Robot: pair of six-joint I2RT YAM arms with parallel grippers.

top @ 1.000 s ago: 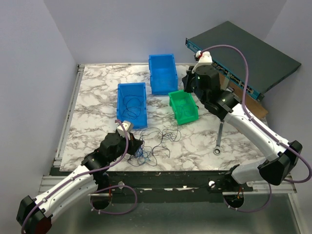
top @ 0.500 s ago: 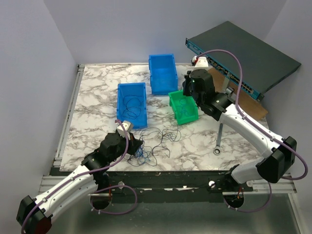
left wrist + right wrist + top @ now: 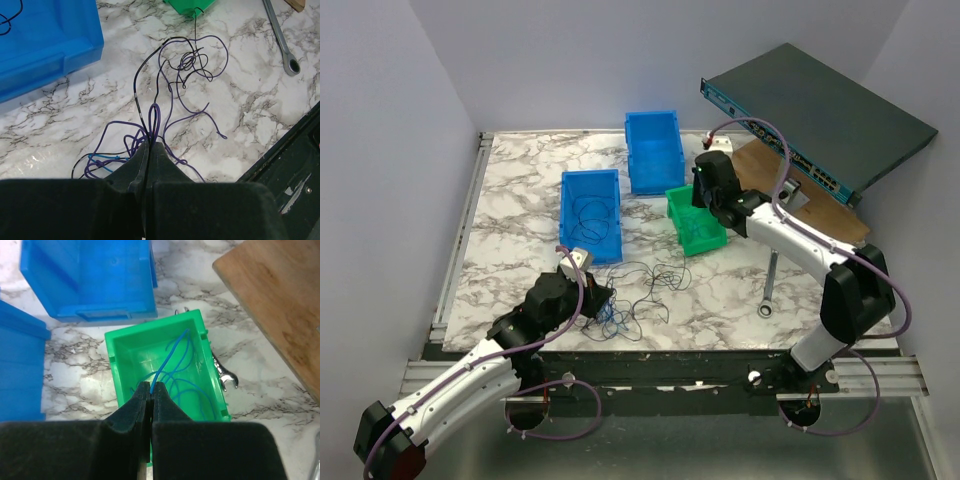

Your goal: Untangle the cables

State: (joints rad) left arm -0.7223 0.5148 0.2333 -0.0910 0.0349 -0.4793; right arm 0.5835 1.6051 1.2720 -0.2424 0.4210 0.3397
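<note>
Blue cable (image 3: 167, 360) is gripped by right end effector (image 3: 150, 386) over green bin (image 3: 150, 324); tangle (image 3: 171, 100) clenched by left end effector (image 3: 149, 146) is unsorted.

Smooth plastic-coated cables (image 3: 187, 61), glossy plastic green bin (image 3: 150, 324), marble-look table (image 3: 250, 75), seemingly metal wrench (image 3: 280, 35)

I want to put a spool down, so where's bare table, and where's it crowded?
Bare: the strip between the table's left edge and the near blue bin, and the patch between the cables and the wrench. Crowded: around the far blue bin, green bin and cables.
</note>
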